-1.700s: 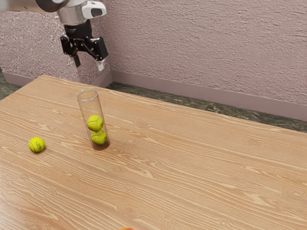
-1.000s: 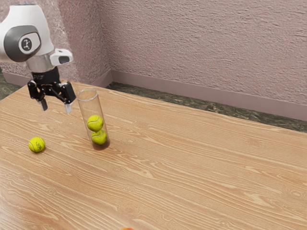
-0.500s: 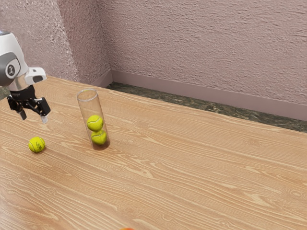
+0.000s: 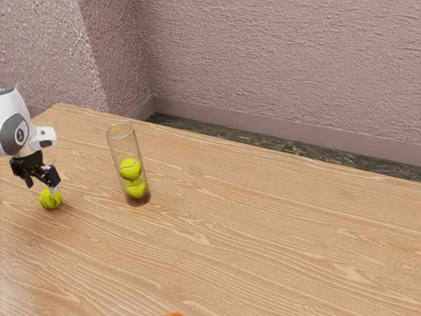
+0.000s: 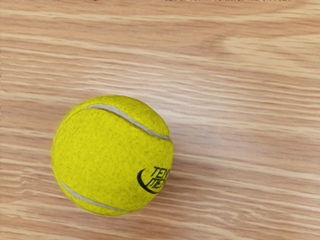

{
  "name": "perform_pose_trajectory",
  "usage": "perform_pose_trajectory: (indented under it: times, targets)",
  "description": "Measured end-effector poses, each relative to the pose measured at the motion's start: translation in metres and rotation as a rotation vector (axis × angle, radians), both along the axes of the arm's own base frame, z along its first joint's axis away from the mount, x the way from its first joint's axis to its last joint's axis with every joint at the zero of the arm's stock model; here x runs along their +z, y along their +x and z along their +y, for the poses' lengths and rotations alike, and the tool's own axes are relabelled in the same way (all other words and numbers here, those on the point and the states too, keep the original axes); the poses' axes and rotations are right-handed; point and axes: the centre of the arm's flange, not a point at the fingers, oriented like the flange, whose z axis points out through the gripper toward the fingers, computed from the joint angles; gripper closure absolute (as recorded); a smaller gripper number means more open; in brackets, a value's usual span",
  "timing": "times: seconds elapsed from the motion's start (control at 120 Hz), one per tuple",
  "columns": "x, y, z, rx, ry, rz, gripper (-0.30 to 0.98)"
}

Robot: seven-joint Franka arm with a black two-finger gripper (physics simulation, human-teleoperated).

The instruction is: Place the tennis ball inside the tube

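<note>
Down closer to the tennis ball [image 4: 47, 201] comes my gripper [image 4: 41, 188], lower than a moment ago. I see the hand pointing downward, its fingers spread open and close to the ball. That ball rests on the table [image 4: 230, 230], outside the clear tube [image 4: 121, 146] holding two others [image 4: 130, 169].

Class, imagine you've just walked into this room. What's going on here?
A robot arm has its gripper down at a loose tennis ball on the wooden table. The jaws stand apart, so nothing is gripped at this moment. Nearby, a clear tube stands upright with two more tennis balls in it, one above the other. The loose ball is meant to go into the tube too, but it is not in there yet.
</note>
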Motion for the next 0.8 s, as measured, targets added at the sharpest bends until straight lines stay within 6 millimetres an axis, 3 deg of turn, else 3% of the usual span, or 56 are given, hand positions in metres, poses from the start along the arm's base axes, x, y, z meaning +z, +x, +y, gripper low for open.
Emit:
perform_pose_trajectory:
  times: [0.15,0.333,0.492,0.8]
  targets:
    - [-0.007,0.005,0.021,-0.013,0.016,-0.016,0.0]
    - [0.005,0.017,0.024,-0.048,0.031,-0.048,0.0]
    - [-0.025,0.023,0.034,-0.053,0.014,-0.018,0.0]
    - [-0.046,0.028,0.037,-0.074,0.003,0.006,0.0]
